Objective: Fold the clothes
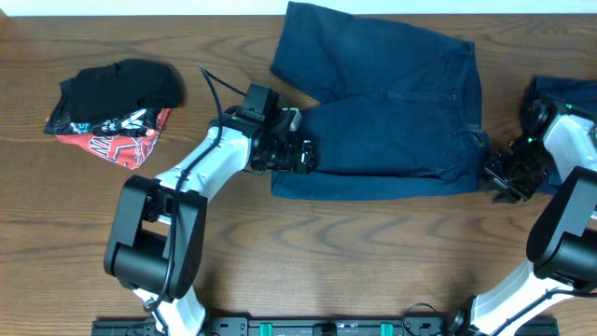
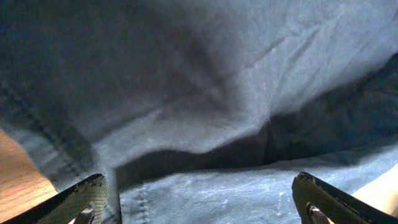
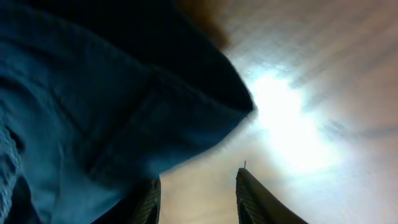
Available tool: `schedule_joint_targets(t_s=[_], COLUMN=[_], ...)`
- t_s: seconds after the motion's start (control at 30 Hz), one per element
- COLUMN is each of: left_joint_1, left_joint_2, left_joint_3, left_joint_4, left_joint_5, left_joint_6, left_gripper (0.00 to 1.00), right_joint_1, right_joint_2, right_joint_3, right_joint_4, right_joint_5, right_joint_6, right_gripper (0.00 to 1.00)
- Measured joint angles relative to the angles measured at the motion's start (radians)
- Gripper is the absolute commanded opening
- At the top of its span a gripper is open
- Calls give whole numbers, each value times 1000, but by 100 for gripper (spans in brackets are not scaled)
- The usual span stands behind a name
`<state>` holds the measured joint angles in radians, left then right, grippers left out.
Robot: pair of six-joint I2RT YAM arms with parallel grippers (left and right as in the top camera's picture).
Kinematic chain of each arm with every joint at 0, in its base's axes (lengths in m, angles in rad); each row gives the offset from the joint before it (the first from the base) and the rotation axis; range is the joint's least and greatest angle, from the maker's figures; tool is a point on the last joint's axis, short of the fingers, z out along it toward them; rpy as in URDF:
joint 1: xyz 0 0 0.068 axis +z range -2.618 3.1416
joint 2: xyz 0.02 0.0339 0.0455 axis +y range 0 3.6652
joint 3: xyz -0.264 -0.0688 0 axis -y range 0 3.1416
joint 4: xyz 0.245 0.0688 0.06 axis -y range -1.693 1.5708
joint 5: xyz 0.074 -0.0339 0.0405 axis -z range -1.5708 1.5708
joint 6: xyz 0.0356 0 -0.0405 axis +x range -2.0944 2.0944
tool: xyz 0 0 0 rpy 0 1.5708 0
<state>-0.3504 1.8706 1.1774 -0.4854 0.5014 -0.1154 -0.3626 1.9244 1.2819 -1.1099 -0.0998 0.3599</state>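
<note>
Dark navy shorts (image 1: 392,112) lie spread flat across the middle and right of the table, waistband toward the right. My left gripper (image 1: 300,156) sits at their left edge. In the left wrist view it (image 2: 199,208) stands open wide, with blue cloth (image 2: 205,112) filling the space between and beyond the fingers (image 2: 84,200). My right gripper (image 1: 504,175) is at the waistband end. In the right wrist view it (image 3: 198,196) is open, with bare wood between the fingers; the shorts' edge (image 3: 93,112) hangs over the left finger.
At the far left is a folded pile, a black garment (image 1: 126,86) on a red-black-white printed one (image 1: 121,138). Another blue piece (image 1: 560,91) lies at the right edge, behind my right arm. Bare wooden table (image 1: 354,252) runs along the front.
</note>
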Motion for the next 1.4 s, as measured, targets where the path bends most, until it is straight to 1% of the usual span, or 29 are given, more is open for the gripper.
schedule_joint_targets(t_s=[0.07,0.27,0.47,0.53,0.57,0.7,1.07,1.1,1.4], left_joint_1=[-7,-14,-14,-14,-14,-14,-14,-14,-14], left_joint_2=[0,0,0,1,3,19,30,30,30], left_joint_3=[0,0,0,0,0,0,0,0,0], left_joint_4=[0,0,0,0,-1,-15,-31,-32,-37], left_joint_5=[-20,-66,-80,-83,-83,-85,-87,-87,-87], left_joint_6=[6,12,13,13,15,16,16,16,16], left_gripper=[97,97,97,96,96,96,97,100,99], right_joint_1=[0,5,5,5,5,5,5,5,5], right_joint_2=[0,0,0,0,0,0,0,0,0], right_joint_3=[-24,-56,-59,-60,-60,-60,-61,-61,-61], right_joint_4=[51,123,190,203,210,217,214,212,206], right_joint_5=[-19,-45,-50,-50,-50,-49,-50,-50,-50], right_joint_6=[0,0,0,0,0,8,15,15,15], right_gripper=[38,37,34,32,29,1,1,1,1])
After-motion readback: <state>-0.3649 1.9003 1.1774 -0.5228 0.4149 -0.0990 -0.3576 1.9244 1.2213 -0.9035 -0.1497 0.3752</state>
